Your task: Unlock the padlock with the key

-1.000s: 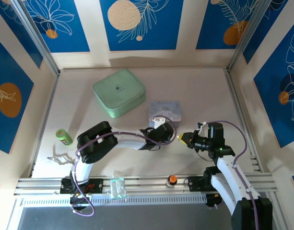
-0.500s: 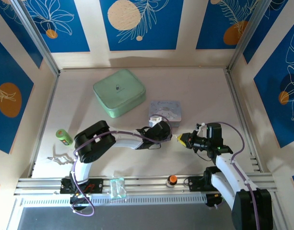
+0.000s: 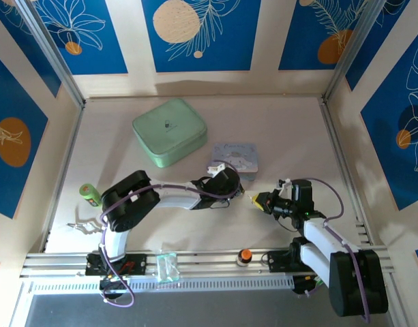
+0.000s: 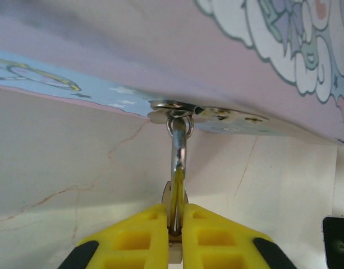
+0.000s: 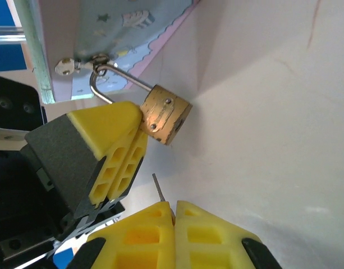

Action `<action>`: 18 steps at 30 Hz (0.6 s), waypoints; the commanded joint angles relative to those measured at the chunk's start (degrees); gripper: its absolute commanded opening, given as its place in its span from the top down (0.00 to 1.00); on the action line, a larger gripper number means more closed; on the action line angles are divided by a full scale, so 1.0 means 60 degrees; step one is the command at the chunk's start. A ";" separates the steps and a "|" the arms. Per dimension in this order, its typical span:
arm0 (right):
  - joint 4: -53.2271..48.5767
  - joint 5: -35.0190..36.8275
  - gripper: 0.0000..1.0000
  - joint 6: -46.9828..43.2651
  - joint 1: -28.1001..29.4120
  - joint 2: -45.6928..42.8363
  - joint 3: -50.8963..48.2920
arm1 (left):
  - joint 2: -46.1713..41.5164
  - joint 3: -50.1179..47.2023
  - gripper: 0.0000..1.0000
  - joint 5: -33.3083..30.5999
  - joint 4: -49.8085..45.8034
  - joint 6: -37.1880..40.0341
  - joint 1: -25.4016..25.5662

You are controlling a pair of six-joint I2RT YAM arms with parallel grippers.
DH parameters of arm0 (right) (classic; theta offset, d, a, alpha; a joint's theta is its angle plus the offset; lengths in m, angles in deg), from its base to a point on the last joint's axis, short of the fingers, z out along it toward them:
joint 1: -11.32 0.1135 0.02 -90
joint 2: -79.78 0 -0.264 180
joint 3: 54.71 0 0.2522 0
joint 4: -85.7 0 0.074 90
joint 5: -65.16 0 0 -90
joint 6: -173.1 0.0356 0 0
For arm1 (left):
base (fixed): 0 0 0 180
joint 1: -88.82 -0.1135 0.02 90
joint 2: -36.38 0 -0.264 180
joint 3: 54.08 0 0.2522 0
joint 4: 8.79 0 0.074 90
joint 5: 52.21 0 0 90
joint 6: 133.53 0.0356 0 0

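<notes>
Jaws on the left gripper (image 4: pixel 175 217) are pinched shut on the padlock (image 5: pixel 166 115). In the left wrist view the lock shows edge-on at lower centre, its shackle (image 4: pixel 178 147) rising to the hasp (image 4: pixel 173 106) under the pale blue tin (image 4: pixel 160 50). Jaws on the right gripper (image 5: pixel 173 210) are closed on the key (image 5: pixel 158 189), whose thin blade pokes up from the fingertips at the bottom centre of the right wrist view.

In that view the brass body sits at centre, with the left gripper's yellow finger touching its lower-left corner. The key tip lies just below it, apart from it. I cannot tell which way the keyhole faces.

The likeliest trouble is a miss. The blade is very thin and its tip has to find a small slot. If the tip lands on bare brass instead, the push probably twists the key in its narrow grip or tips it out.

The hold on the lock looks shallow, on a corner only. A sideways shove from the key can swing the body on its shackle and slip it free. It can also drag the light tin across the table (image 5: pixel 273 112).

Both sets of fingers are near each other, so a small overshoot could knock one against the other.
</notes>
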 commanded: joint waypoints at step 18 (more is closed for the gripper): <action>-0.1756 0.0459 1.00 -0.0780 -0.0379 -0.0737 0.0411 | 0.1830 0.3689 0.48 -0.0830 -0.5399 0.2231 0.0192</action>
